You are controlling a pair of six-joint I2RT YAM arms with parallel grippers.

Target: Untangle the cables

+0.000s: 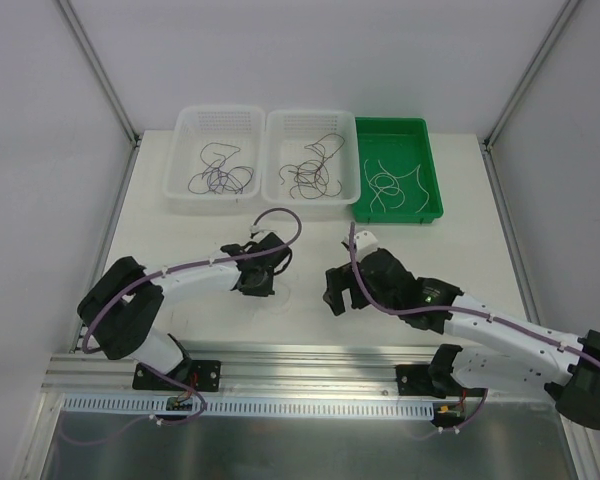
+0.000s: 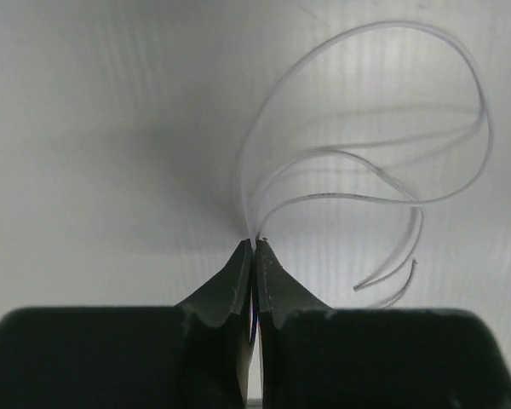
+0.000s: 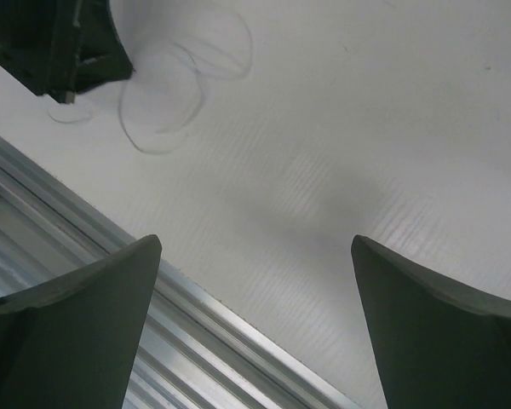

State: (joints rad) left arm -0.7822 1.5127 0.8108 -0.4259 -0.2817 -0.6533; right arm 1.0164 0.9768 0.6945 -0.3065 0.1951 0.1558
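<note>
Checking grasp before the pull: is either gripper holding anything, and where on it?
Left gripper pinches thin white cable strands at the point where they converge; the rest curls free. Right gripper open, empty.

Top view: bright, even, diffuse light from overhead. The white counter [image 1: 460, 260] is close to washed out; shadows are faint and soft-edged. Focus is sharp corner to corner.

Left wrist view: my left claw [image 2: 254, 245] reads as a dark, soft-edged silhouette. A broad grey shadow lies on the counter ahead of it. The white cable [image 2: 490, 136] throws pale, doubled shadow lines.

Right wrist view: my right claw [image 3: 255, 243] is blurred, too near for focus. The rail [image 3: 221, 324] shows a dull sheen. The upper right is brightest.
</note>
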